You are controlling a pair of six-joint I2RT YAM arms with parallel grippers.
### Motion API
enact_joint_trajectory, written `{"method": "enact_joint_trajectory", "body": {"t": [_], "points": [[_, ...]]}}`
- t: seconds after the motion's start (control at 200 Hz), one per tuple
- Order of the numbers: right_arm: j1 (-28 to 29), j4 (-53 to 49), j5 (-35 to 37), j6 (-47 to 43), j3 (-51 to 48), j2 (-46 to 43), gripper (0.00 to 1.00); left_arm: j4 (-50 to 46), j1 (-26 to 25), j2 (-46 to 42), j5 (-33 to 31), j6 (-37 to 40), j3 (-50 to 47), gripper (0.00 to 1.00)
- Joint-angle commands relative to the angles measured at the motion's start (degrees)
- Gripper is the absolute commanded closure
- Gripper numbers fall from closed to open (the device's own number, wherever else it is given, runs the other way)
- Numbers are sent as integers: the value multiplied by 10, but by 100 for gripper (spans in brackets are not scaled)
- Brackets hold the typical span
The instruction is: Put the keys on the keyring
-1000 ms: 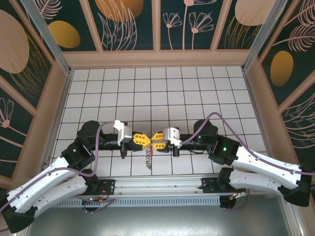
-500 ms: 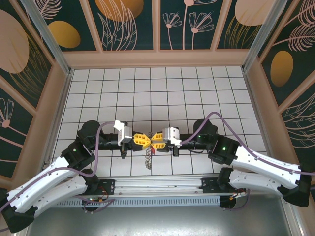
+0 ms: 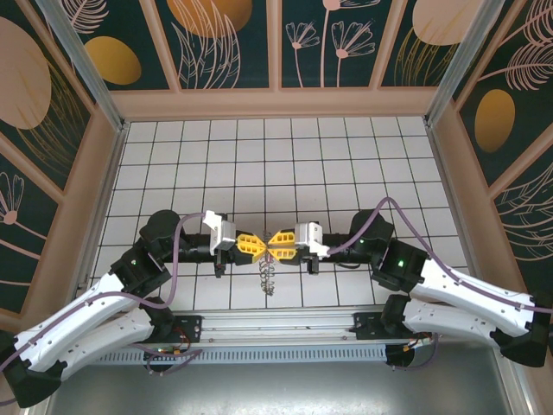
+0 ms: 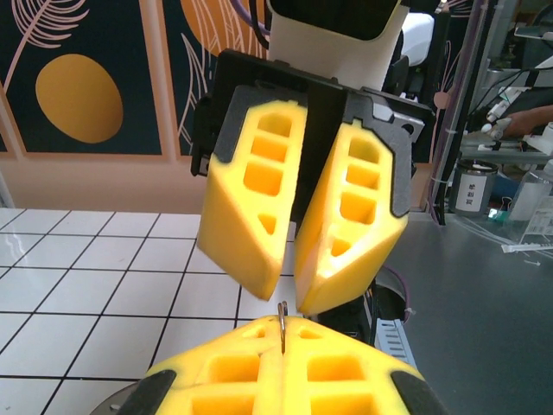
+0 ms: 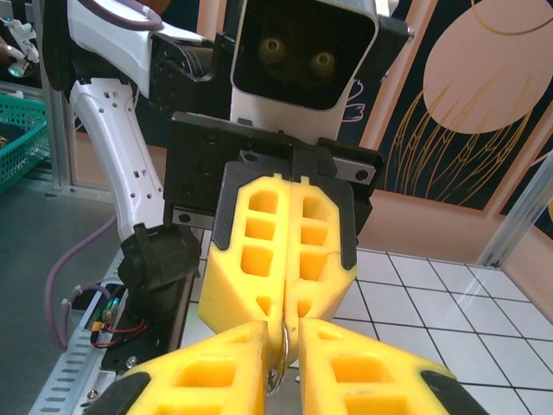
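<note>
Top view: left fingers [image 3: 249,245] and right fingers [image 3: 285,243] meet tip to tip above the tiled worktop [image 3: 346,156]. The keyring [image 3: 266,278] dangles as a chain strand just beneath the meeting point.

Left wrist view: left fingers closed, a thin wire of the keyring [image 4: 282,318] standing up between them.

Right wrist view: a metal loop of the keyring [image 5: 280,347] sits in the narrow gap between the right fingers. Whether it is pinched, cannot tell.

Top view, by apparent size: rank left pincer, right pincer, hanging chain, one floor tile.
1. left pincer and right pincer: they look alike, tied largest.
2. floor tile.
3. chain, a thin strand, smallest.
</note>
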Motion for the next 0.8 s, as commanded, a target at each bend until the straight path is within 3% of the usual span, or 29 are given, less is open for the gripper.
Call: {"method": "enact_joint_trajectory", "body": {"t": [0.0,0.395,0.796], "points": [[-4,22,-6,9,-9,5,82,16,-2,-9,9,11,17,100],[-8,43,-1,32,-28,-14,72,1,-2,-21,12,19,21,100],[-19,48,-38,34,-17,23,80,10,-2,-22,18,16,19,100]]}}
